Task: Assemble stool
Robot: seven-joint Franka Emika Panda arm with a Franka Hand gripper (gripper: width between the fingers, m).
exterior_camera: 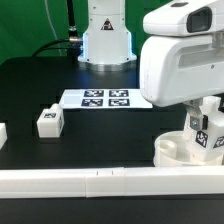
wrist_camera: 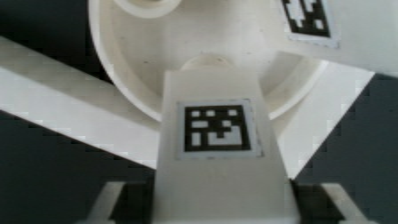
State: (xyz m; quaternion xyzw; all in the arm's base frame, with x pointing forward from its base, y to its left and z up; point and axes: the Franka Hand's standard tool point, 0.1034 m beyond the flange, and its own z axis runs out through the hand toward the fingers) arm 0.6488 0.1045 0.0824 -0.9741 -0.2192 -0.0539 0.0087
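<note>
Gripper [wrist_camera: 217, 203] — jaws closed on one tagged leg [wrist_camera: 217, 130], held at the round seat disc [wrist_camera: 151, 45]; second leg [exterior_camera: 48, 121] loose on the black table [exterior_camera: 30, 85], well apart

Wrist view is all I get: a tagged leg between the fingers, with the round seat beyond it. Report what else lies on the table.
Observer: One loose leg lies on the black table, far to the exterior view's left of the seat and of the held leg in your gripper.
Operator: Place it against the marker board.
Observer: It lies nearer the camera than the marker board, off that board's corner on the exterior view's left.
Operator: Describe the front edge.
Observer: A long white rail runs along it; the seat sits close behind, contact unclear.
</note>
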